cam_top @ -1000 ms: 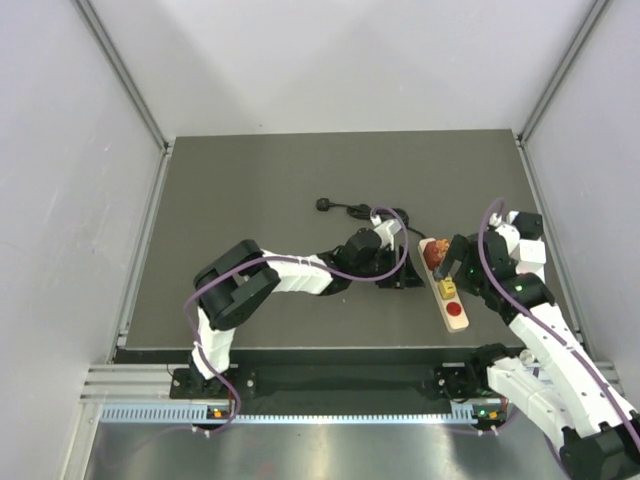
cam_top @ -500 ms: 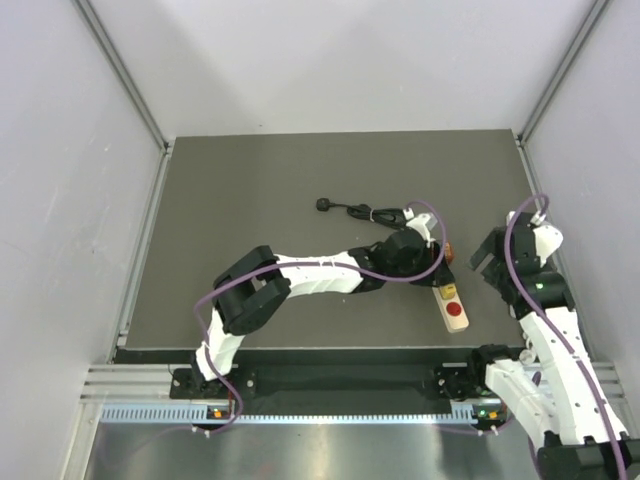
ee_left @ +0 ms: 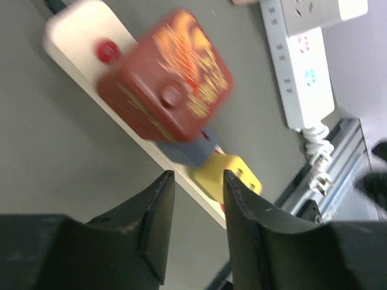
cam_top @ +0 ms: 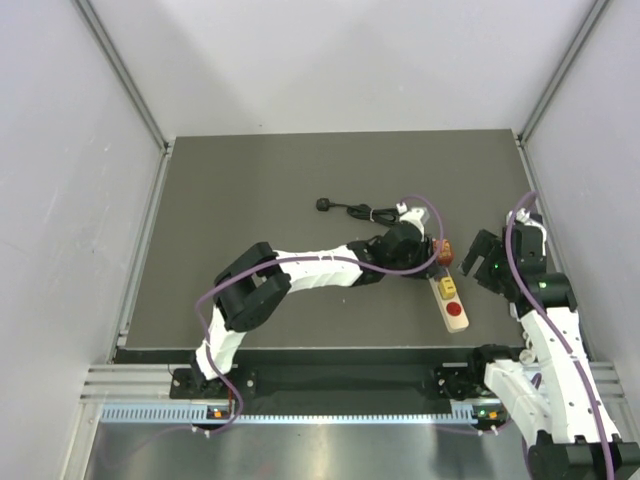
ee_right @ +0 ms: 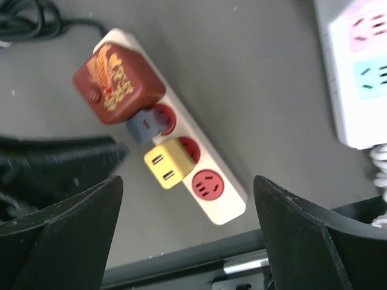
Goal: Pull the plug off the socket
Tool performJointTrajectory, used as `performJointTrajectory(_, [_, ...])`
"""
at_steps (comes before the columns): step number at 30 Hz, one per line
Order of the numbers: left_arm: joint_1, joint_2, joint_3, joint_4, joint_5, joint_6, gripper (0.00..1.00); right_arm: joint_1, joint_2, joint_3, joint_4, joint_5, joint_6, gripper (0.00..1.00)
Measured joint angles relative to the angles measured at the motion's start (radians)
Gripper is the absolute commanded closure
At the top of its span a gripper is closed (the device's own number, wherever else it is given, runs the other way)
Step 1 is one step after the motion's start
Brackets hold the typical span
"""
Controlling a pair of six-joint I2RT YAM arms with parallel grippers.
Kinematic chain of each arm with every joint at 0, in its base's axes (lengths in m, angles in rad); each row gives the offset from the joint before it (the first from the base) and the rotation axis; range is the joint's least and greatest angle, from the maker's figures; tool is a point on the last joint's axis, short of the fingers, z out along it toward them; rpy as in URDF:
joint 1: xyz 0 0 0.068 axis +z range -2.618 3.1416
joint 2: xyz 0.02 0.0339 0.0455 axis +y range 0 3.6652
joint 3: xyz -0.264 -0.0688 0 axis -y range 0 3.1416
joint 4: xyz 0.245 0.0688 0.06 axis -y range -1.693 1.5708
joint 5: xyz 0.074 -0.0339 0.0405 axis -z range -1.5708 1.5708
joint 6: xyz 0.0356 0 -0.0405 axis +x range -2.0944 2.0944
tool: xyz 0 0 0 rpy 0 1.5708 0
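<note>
A cream power strip [cam_top: 455,312] lies at the table's right front. At its far end sits a red-brown adapter block [cam_top: 443,250], [ee_left: 164,84], [ee_right: 118,81]. Below it are a small blue plug [ee_left: 195,148], [ee_right: 144,125] and a yellow plug [cam_top: 449,289], [ee_left: 234,173], [ee_right: 168,163], then a bare red socket [ee_right: 207,184]. My left gripper [cam_top: 428,256], [ee_left: 198,175] is narrowly open and empty, just left of the adapter. My right gripper [cam_top: 481,256], [ee_right: 187,181] is wide open and empty, above and right of the strip.
A black cable with a plug [cam_top: 346,208] lies behind the strip. A second, white power strip [ee_left: 302,54], [ee_right: 357,66] lies to the right near the table edge, with its cord by the metal rail [ee_left: 347,157]. The left arm stretches across the table's middle.
My left gripper has edged slightly right beside the adapter. My right gripper has left the strip, drawn back to the right, and now hangs open beside it.
</note>
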Motion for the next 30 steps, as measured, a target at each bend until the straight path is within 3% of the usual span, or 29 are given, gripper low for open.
performJointTrajectory(7, [0.073, 0.001, 0.050, 0.006, 0.082, 0.019, 0.79, 0.000, 0.035, 0.000, -0.039, -0.100, -0.037, 0.21])
performJointTrajectory(9, [0.089, 0.002, 0.080, 0.008, 0.112, 0.019, 0.80, 0.002, 0.035, 0.000, -0.048, -0.119, -0.053, 0.32])
performJointTrajectory(11, [0.100, 0.016, 0.124, 0.024, 0.147, 0.016, 0.80, 0.010, 0.037, -0.001, -0.050, -0.153, -0.067, 0.34])
performJointTrajectory(17, [0.117, 0.104, 0.232, 0.072, 0.234, 0.005, 0.85, 0.063, 0.122, -0.001, -0.051, -0.190, -0.087, 0.32])
performJointTrajectory(30, [0.127, 0.168, 0.219, 0.080, 0.314, -0.010, 0.85, 0.142, 0.307, 0.001, -0.036, -0.162, -0.096, 0.37])
